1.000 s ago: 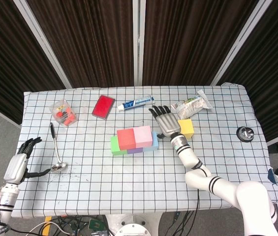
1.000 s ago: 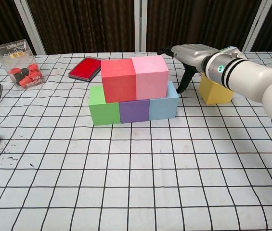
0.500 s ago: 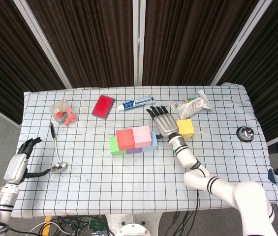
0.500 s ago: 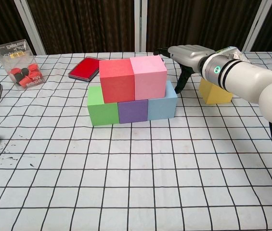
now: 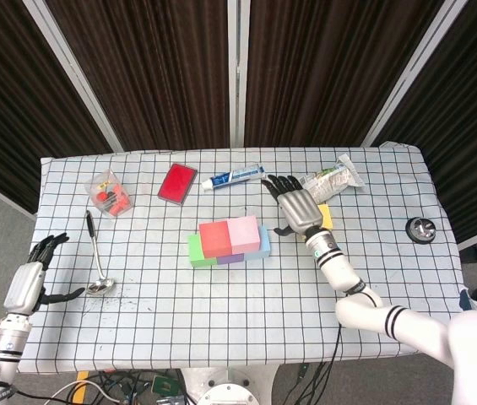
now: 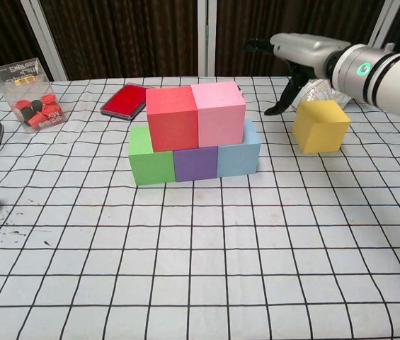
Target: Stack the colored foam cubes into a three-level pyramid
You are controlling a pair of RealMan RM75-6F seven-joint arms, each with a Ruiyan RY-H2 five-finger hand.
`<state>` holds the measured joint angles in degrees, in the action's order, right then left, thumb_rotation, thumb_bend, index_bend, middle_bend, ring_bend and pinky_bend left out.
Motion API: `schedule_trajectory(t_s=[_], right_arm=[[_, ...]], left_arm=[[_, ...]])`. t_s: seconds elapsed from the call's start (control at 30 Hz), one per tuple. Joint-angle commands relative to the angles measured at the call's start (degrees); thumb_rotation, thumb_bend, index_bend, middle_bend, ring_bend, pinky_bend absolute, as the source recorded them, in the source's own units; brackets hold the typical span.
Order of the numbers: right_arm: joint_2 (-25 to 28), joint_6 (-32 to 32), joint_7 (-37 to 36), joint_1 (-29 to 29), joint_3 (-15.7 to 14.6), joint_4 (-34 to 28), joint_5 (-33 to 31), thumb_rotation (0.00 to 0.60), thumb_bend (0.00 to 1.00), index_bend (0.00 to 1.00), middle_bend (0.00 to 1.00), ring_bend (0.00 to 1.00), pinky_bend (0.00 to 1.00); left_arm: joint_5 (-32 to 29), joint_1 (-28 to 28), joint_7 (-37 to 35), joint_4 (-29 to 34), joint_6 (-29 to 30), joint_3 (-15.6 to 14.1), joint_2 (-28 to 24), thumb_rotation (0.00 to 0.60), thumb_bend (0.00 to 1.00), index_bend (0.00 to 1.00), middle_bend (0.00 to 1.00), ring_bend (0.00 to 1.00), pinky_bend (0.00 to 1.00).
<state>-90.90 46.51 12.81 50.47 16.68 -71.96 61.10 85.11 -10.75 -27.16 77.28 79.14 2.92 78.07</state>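
Note:
A green cube (image 6: pixel 150 156), a purple cube (image 6: pixel 196 163) and a light blue cube (image 6: pixel 241 152) form a row mid-table. A red cube (image 6: pixel 173 118) and a pink cube (image 6: pixel 219 113) sit on top of them. The yellow cube (image 6: pixel 320 126) stands alone on the cloth to the right. My right hand (image 6: pixel 299 53) hovers flat above and just left of it, fingers spread, holding nothing. In the head view this right hand (image 5: pixel 297 205) covers most of the yellow cube (image 5: pixel 326 216). My left hand (image 5: pixel 31 278) hangs open at the table's left edge.
A metal ladle (image 5: pixel 96 253) lies near the left hand. Along the far side are a clear box of red pieces (image 5: pixel 109 193), a red flat case (image 5: pixel 177 182), a toothpaste tube (image 5: pixel 233 177) and a foil packet (image 5: pixel 331 179). A small round metal object (image 5: pixel 421 229) sits far right.
My right hand has lifted away from the stack's right side and moved right, over the yellow cube. The stack had slid slightly left. The left hand has barely moved.

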Motion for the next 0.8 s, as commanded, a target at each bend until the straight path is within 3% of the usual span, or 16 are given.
schedule_trajectory(t_s=[0.03, 0.2, 0.37, 0.8], right_arm=[[10.41, 2.73, 2.21, -3.0, 1.91, -11.28, -2.85, 0.6, 0.08, 0.0, 0.0, 0.0, 0.0], [18.41, 1.22, 3.41, -4.43, 1.19, -16.81, -5.58, 0.6, 0.03, 0.0, 0.04, 0.0, 0.0], [21.72, -1.23, 2.78, -5.33, -1.38, -17.18, -5.72, 0.6, 0.0, 0.0, 0.06, 0.0, 0.0], [17.13, -4.48, -1.53, -5.56, -6.32, -8.4, -0.67, 0.6, 0.0, 0.0, 0.06, 0.0, 0.0]], left_arm=[[0.01, 0.05, 0.24, 0.51, 0.53, 0.36, -0.2, 0.6, 0.0, 0.06, 0.12, 0.0, 0.06], [-0.09, -0.02, 1.71, 1.53, 1.31, 1.0, -0.28, 0.6, 0.0, 0.06, 0.12, 0.0, 0.06], [-0.18, -0.01, 3.51, 2.52, 2.03, 1.43, -0.2, 0.6, 0.0, 0.06, 0.12, 0.0, 0.06], [-0.53, -0.08, 6.0, 4.3, 1.85, 1.5, -0.45, 0.6, 0.0, 0.06, 0.12, 0.0, 0.06]])
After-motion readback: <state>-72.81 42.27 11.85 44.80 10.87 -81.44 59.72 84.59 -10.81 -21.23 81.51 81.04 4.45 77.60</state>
